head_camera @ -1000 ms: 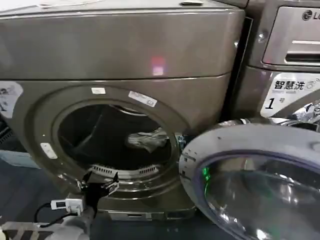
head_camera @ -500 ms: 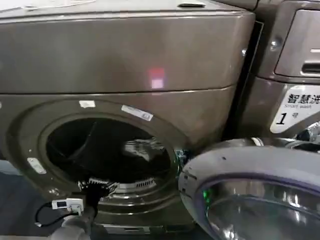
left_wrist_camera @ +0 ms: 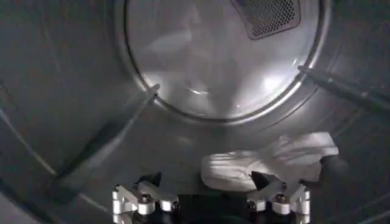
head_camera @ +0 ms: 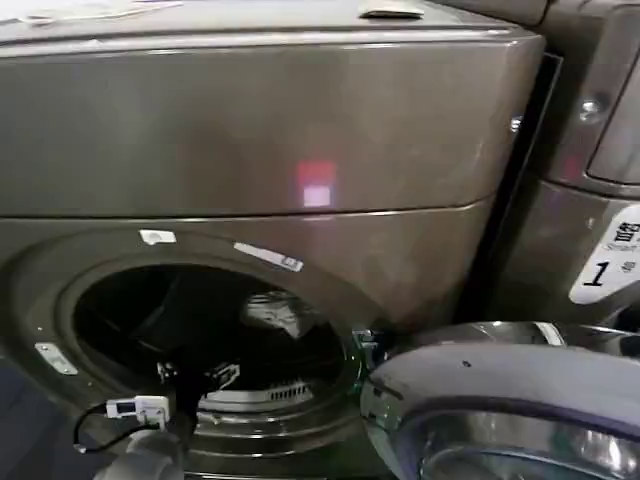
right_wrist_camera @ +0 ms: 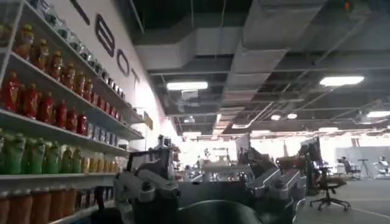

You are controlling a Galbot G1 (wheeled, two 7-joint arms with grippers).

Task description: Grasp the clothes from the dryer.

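Just ahead of your left hand point(left_wrist_camera: 210, 201), which sits at the dryer point(head_camera: 250, 150) drum's mouth with fingers spread wide and holding nothing, the white clothes point(left_wrist_camera: 268, 163) lie on the drum floor, nearer its right finger. Your right hand point(right_wrist_camera: 207, 189) points into the room, fingers apart, empty.

Head view close on the dryer point(head_camera: 250, 150); left wrist inside its drum.
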